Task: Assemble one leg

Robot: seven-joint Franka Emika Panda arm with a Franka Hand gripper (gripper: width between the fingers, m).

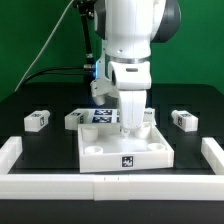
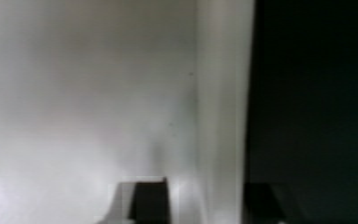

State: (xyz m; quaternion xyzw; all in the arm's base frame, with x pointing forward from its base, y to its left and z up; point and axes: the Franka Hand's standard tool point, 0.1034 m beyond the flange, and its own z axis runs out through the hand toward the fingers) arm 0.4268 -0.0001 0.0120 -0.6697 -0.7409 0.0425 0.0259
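The large white tray-shaped piece [image 1: 125, 150] lies at the front middle of the table. My gripper [image 1: 137, 122] is down at the middle of its back edge. In the wrist view the gripper [image 2: 208, 203] is very close to a white surface. Its dark fingers [image 2: 149, 203] stand on either side of a long white strip [image 2: 222, 100], apparently the tray's raised rim. I cannot tell whether they press on it. Small white legs lie at the left [image 1: 37, 120], beside the tray's back left corner [image 1: 73, 119] and at the right [image 1: 183, 120].
The marker board [image 1: 103, 116] lies behind the tray, partly hidden by the arm. A low white wall [image 1: 110, 187] runs along the front, with side pieces at the left [image 1: 8, 152] and right [image 1: 214, 152]. Cables hang at the back.
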